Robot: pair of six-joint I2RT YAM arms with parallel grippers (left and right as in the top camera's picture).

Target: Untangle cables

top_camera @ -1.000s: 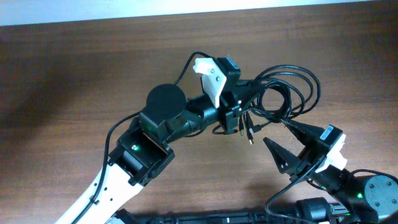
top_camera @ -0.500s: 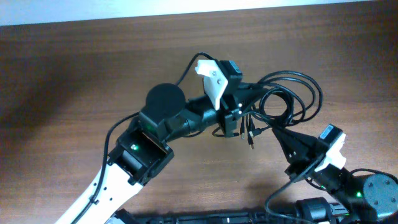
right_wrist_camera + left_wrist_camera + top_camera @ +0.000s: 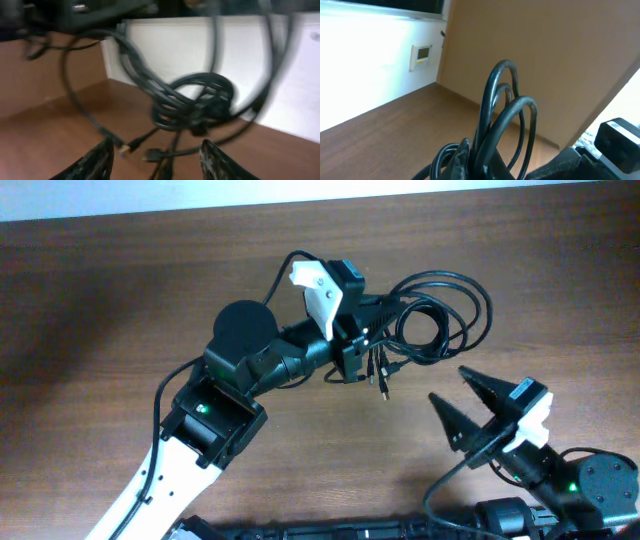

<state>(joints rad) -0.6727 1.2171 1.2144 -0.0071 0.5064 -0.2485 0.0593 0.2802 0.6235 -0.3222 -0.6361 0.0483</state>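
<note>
The cables (image 3: 440, 315) are a tangled bundle of thin black loops, lifted off the table with their plug ends (image 3: 381, 380) dangling. My left gripper (image 3: 357, 345) is shut on the bundle at its left side. In the left wrist view the cables (image 3: 506, 112) arch up from between the fingers (image 3: 462, 159). My right gripper (image 3: 450, 386) stands open below and right of the bundle, holding nothing. In the blurred right wrist view the knot of cables (image 3: 195, 105) hangs ahead of the gripper (image 3: 157, 145), and a gold-tipped plug (image 3: 125, 148) lies near its left finger.
The wooden table (image 3: 120, 300) runs under both arms. The left arm's white and black body (image 3: 200, 430) crosses the front left. A white wall (image 3: 165, 45) borders the table's far edge.
The left gripper has carried the bundle left and slightly away. The right gripper closed near the loops just under a second ago, has reopened and now sits clear of them.
</note>
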